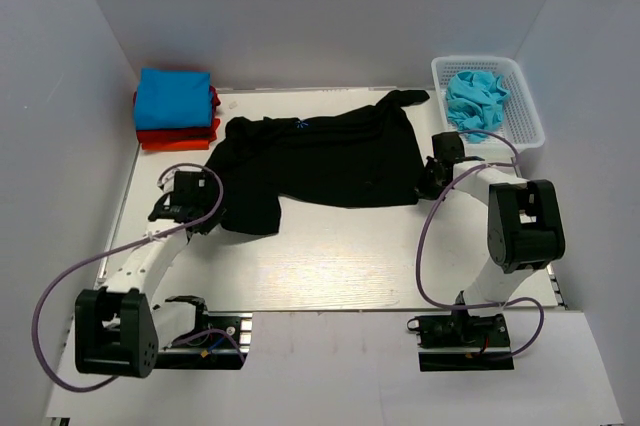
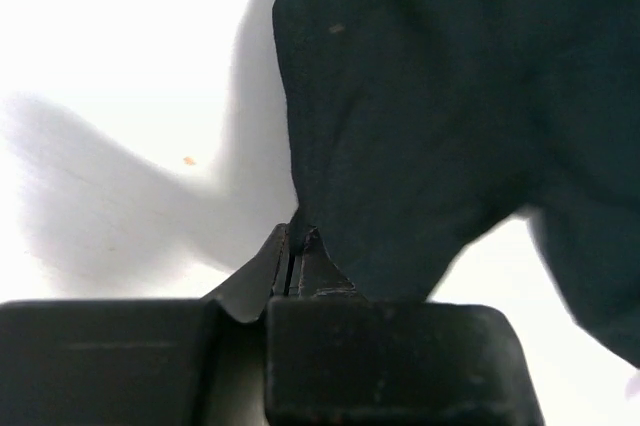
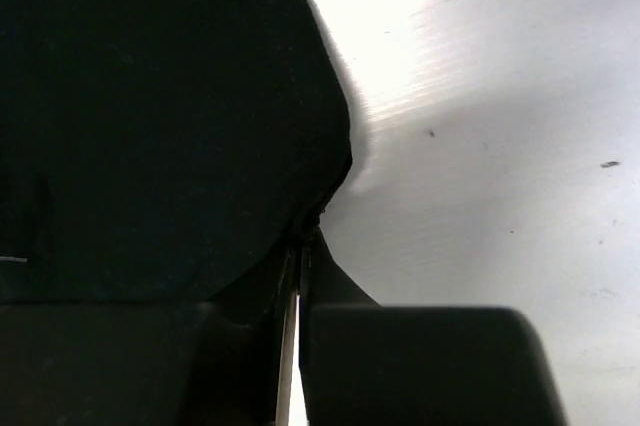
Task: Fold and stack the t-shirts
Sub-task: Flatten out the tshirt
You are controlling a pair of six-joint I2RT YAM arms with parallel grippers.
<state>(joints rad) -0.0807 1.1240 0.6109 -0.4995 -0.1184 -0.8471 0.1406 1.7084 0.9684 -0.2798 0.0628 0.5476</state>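
A black t-shirt (image 1: 320, 158) lies spread across the far middle of the white table (image 1: 330, 266). My left gripper (image 1: 205, 214) is shut on its near left corner; in the left wrist view the gripper (image 2: 296, 236) pinches the dark cloth (image 2: 430, 116). My right gripper (image 1: 428, 181) is shut on its right edge; in the right wrist view the gripper (image 3: 308, 236) clamps the cloth (image 3: 150, 116). A folded bright blue shirt (image 1: 173, 97) lies on a folded red shirt (image 1: 180, 134) at the back left. A crumpled turquoise shirt (image 1: 476, 99) fills the basket.
A white plastic lattice basket (image 1: 528, 116) stands at the back right corner. Grey walls enclose the table on three sides. Purple cables loop from both arms near the front edge.
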